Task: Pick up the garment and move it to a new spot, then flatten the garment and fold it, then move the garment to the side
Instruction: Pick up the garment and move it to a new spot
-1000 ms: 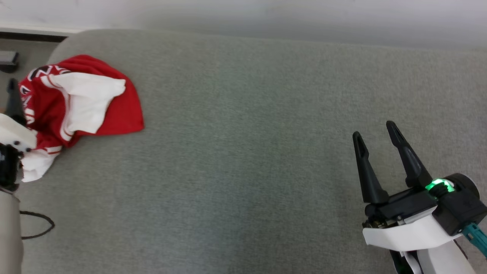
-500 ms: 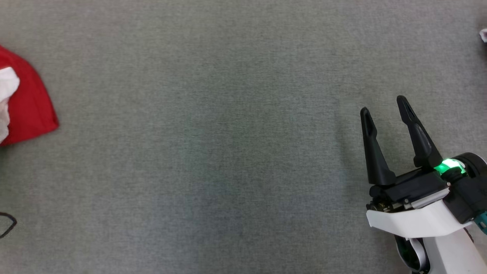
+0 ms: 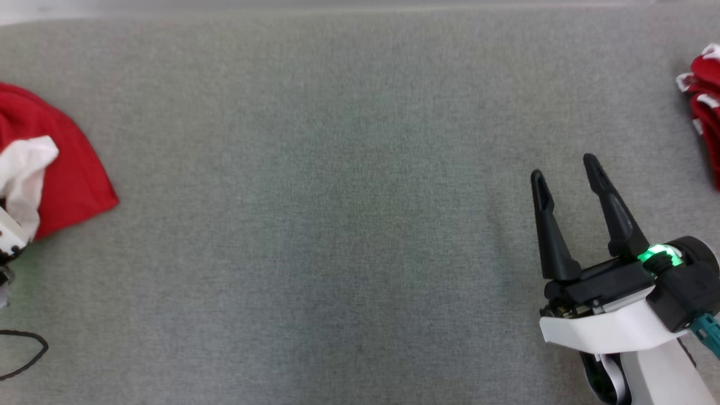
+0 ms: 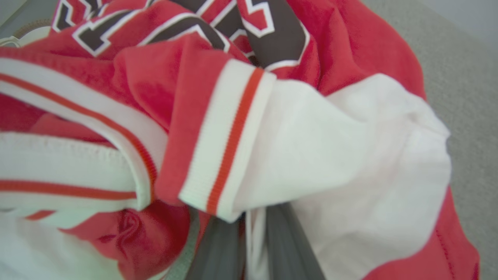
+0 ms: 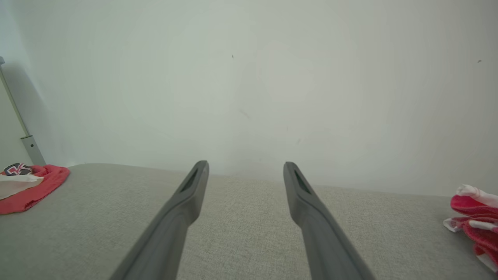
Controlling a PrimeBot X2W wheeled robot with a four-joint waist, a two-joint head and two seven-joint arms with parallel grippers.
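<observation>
In the head view the right gripper (image 3: pixel 563 167) stands spread wide above the grey fabric surface (image 3: pixel 337 225), grasping nothing, and the garment (image 3: pixel 62 163) lies bunched at the far left edge, one red corner pointing right. In the left wrist view the left gripper (image 4: pixel 255 223) is clenched on a white fold of the garment, which is too crumpled to show a long axis. In the right wrist view the spread fingers (image 5: pixel 183 210) touch nothing, with the garment lying far left.

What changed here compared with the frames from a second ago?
The left gripper has closed on the red-and-white garment. The head camera swung, bringing another red cloth into view at the right. The right gripper stays open above the grey surface.
</observation>
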